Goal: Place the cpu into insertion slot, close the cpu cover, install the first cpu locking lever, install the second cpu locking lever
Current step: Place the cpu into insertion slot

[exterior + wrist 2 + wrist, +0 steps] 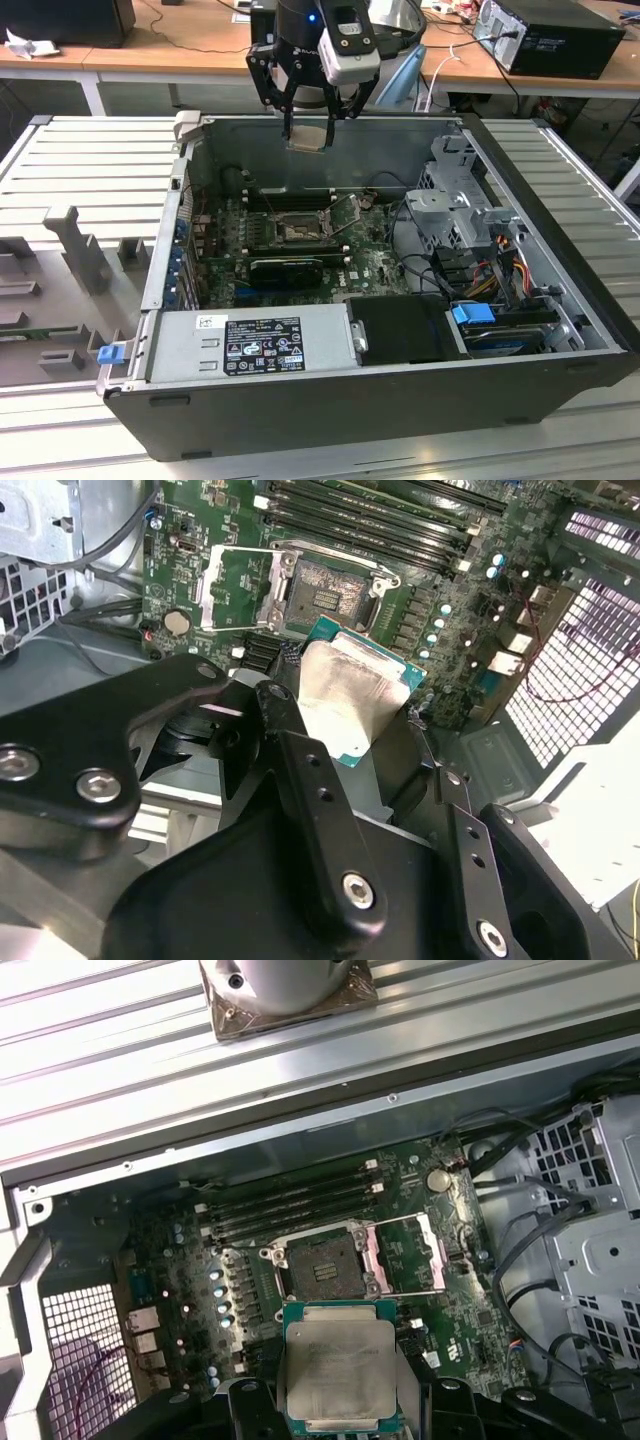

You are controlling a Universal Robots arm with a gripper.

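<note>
My gripper [308, 122] hangs above the motherboard of the open computer case [520, 180], shut on the cpu [308, 138], a flat square chip with a pale silver face. In both wrist views the cpu [355, 695] [340, 1365] sits between the black fingers [300, 750], high over the motherboard. The insertion slot [297, 231] [325, 590] [320, 1265] lies bare, a square black socket with a metal rim. The cpu cover [345, 214] [235, 585] [405, 1255] is swung open and lies beside the socket.
Long black memory slots [285, 196] run behind the socket and a black ribbed card [285, 268] in front of it. A power supply [255, 345] fills the case's near side. A drive cage [455, 215] with cables is on the exterior view's right.
</note>
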